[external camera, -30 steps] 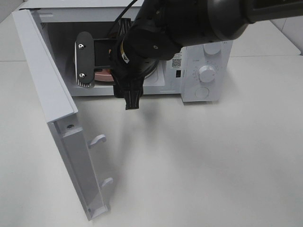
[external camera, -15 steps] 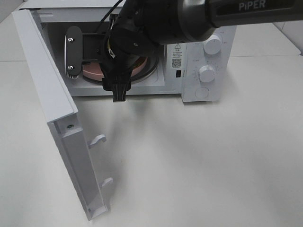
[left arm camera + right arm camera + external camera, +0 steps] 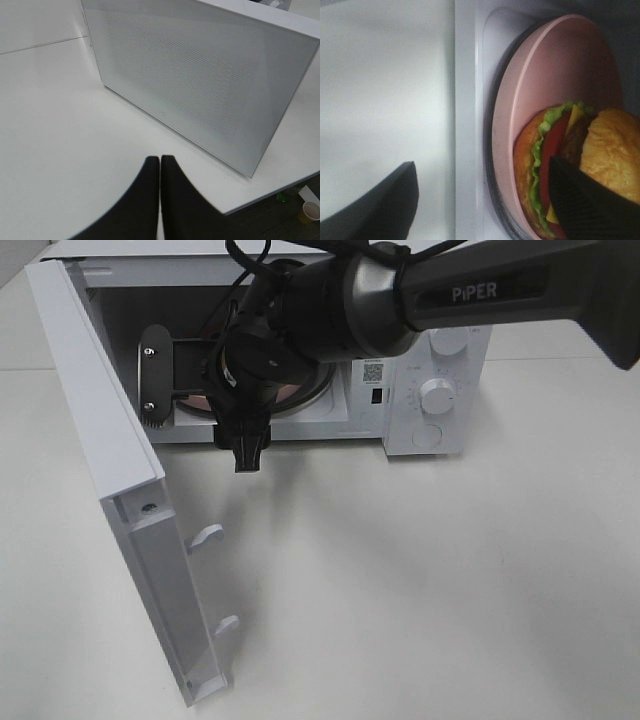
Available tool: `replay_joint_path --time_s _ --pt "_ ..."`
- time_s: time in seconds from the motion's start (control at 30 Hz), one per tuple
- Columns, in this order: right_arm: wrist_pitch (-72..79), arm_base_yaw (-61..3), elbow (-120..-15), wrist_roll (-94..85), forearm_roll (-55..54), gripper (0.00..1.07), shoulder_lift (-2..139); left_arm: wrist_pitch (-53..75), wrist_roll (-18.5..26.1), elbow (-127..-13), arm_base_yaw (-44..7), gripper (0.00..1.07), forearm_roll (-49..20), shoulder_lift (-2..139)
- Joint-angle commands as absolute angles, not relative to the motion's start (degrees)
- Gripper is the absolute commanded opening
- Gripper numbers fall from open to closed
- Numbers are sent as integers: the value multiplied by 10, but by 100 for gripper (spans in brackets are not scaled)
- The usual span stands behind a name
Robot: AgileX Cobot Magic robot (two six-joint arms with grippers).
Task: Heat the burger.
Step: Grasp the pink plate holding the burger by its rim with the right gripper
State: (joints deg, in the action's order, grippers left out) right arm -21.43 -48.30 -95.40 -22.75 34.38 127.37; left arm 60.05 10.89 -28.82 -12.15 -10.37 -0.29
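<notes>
Moving left across the microwave mouth, the right gripper was partly open and held nothing (the left gripper sat pinched shut), so the burger already lay inside on its pink plate

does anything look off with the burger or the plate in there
Yes: the burger looks askew on the pink plate inside the microwave. Its top bun has slid off the filling, leaving lettuce, tomato and cheese exposed.
</notes>
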Motion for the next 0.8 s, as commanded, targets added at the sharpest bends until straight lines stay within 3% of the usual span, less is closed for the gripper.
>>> replay_joint_path --time_s 0.03,0.8 --pt "-195 -474 -961 -217 349 68 1280 595 106 -286 -121 0 -109 -13" --pt "-144 -451 -963 -206 350 68 1312 595 106 -286 -121 0 -109 -13"
